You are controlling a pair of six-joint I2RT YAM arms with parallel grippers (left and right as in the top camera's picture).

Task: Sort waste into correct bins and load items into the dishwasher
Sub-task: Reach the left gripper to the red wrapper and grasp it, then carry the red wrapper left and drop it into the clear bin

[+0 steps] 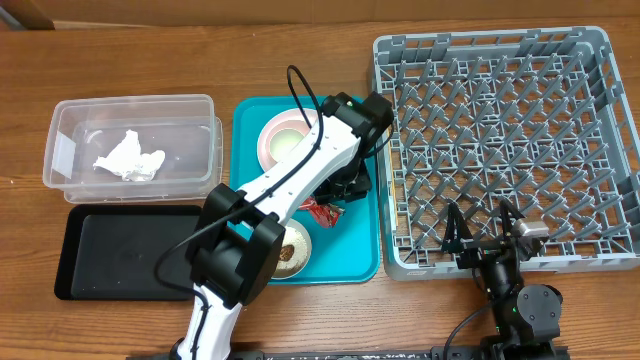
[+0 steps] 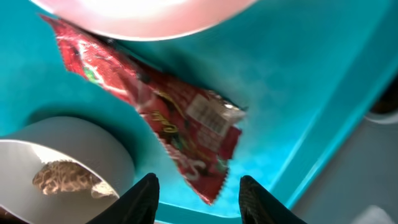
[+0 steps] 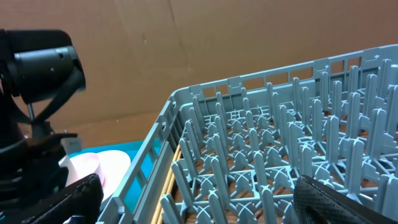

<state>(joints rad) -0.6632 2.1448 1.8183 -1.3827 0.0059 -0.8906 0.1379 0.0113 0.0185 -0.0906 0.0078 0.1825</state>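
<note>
The crinkled red wrapper [image 2: 168, 112] lies on the teal tray [image 2: 292, 81], between the pale pink plate [image 2: 155, 15] and the grey bowl [image 2: 68, 146] holding brownish food scraps [image 2: 62, 177]. My left gripper [image 2: 202, 199] is open just above the wrapper's lower corner, one finger on each side. From overhead, the wrapper [image 1: 322, 210] shows beside the left gripper [image 1: 350, 188]. The crumpled napkin [image 1: 130, 158] lies in the clear tub [image 1: 70, 120]. My right gripper [image 1: 485, 225] is open at the front edge of the grey dish rack [image 1: 505, 140]. The white cup is out of view.
The black tray [image 1: 120, 250] lies in front of the tub. The pink plate [image 1: 268, 128], with a smaller round dish on it, sits at the teal tray's far end, and the bowl [image 1: 290, 250] at its near end. The right wrist view shows rack pegs [image 3: 280, 155] close ahead.
</note>
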